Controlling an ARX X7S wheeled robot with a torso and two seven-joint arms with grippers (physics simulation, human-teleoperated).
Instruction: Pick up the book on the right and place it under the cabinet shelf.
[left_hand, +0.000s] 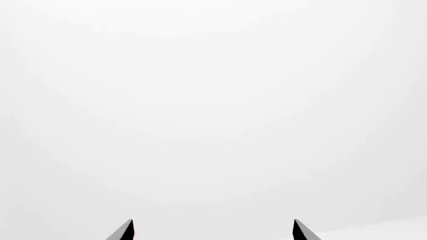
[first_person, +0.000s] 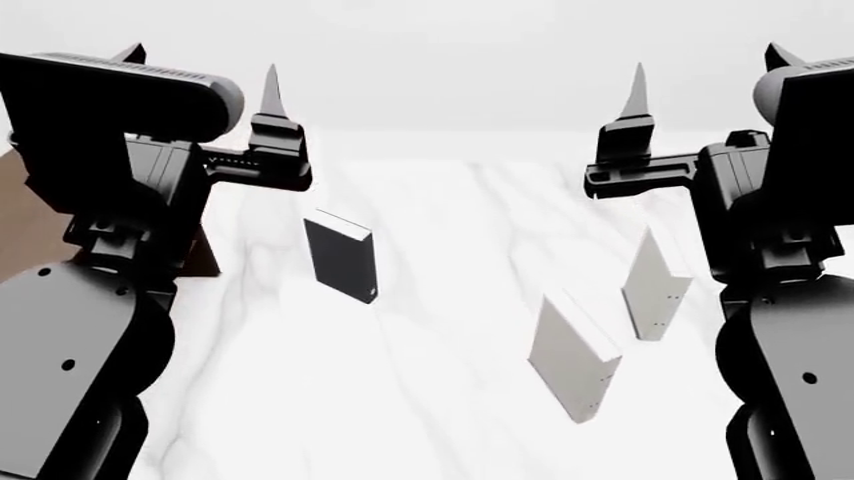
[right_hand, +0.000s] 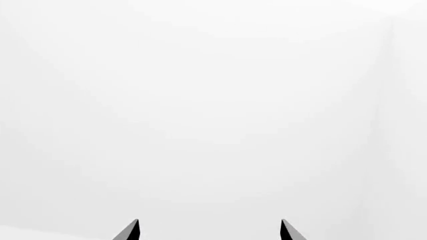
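In the head view the book (first_person: 654, 285), off-white and thin, stands upright on the marble table (first_person: 441, 220) at the right. Only a brown sliver of the cabinet shelf (first_person: 19, 215) shows at the far left, mostly hidden behind my left arm. Both arms are raised well above the table with fingers pointing up. My left gripper (first_person: 200, 65) (left_hand: 213, 231) is open and holds nothing. My right gripper (first_person: 707, 75) (right_hand: 209, 231) is open too, high above and behind the book. Both wrist views show only blank white beyond the fingertips.
A black book (first_person: 340, 258) stands upright left of centre. A slightly darker grey book (first_person: 574, 358) stands nearer to me, just left of the off-white one. My arm bodies fill both lower corners of the head view.
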